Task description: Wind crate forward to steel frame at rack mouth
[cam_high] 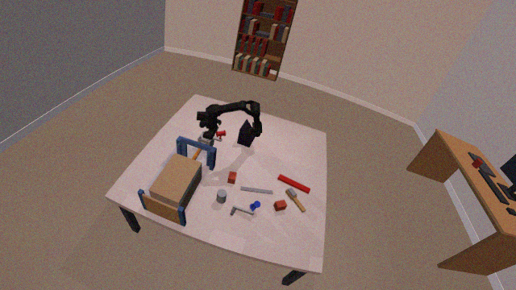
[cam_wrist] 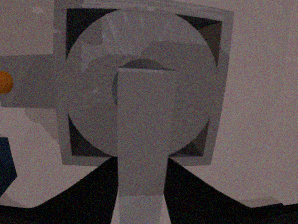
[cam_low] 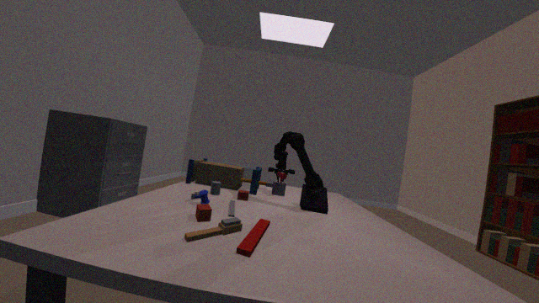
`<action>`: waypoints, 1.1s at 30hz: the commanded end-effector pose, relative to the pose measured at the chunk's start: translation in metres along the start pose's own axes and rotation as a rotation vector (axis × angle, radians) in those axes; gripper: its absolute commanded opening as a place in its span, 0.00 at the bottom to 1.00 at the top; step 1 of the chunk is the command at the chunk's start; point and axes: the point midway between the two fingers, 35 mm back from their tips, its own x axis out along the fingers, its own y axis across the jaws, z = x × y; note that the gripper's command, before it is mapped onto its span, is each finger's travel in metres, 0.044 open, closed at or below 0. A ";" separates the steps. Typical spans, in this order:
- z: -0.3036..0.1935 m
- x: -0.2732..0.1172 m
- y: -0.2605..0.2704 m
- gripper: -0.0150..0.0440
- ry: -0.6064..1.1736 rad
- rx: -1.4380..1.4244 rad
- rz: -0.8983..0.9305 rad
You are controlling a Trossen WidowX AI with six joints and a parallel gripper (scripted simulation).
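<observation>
The tan crate (cam_high: 176,177) (cam_low: 219,175) sits flat in the cubby, its front a short gap behind the blue frame (cam_high: 197,144) (cam_low: 253,182) at the mouth. An orange strap (cam_high: 196,154) (cam_low: 252,181) runs from it toward the grey winch (cam_high: 205,141) (cam_low: 279,189) (cam_wrist: 92,122). My gripper (cam_high: 209,135) (cam_low: 280,180) (cam_wrist: 140,164) is over the winch, shut on the grey winch handle (cam_wrist: 145,115), whose red knob (cam_high: 220,133) (cam_low: 282,176) shows beside the fingers. In the wrist view the handle's end covers much of the round hole; how deep the key sits is hidden.
On the bench (cam_high: 274,238) lie a blue-knobbed crank (cam_high: 243,209) (cam_low: 203,196), a grey cylinder (cam_high: 221,196), red blocks (cam_high: 232,177) (cam_high: 280,205), a flat grey bar (cam_high: 256,190), a hammer (cam_high: 296,200) (cam_low: 210,232) and a red bar (cam_high: 293,184) (cam_low: 253,237). The blue frame stands close to the winch.
</observation>
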 end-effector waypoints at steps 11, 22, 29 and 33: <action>0.000 0.004 -0.001 0.25 0.001 -0.036 -0.010; 0.000 0.004 0.001 0.25 0.004 0.008 -0.008; 0.000 0.004 0.003 0.25 0.006 0.051 -0.007; 0.000 0.004 0.003 0.25 0.006 0.051 -0.007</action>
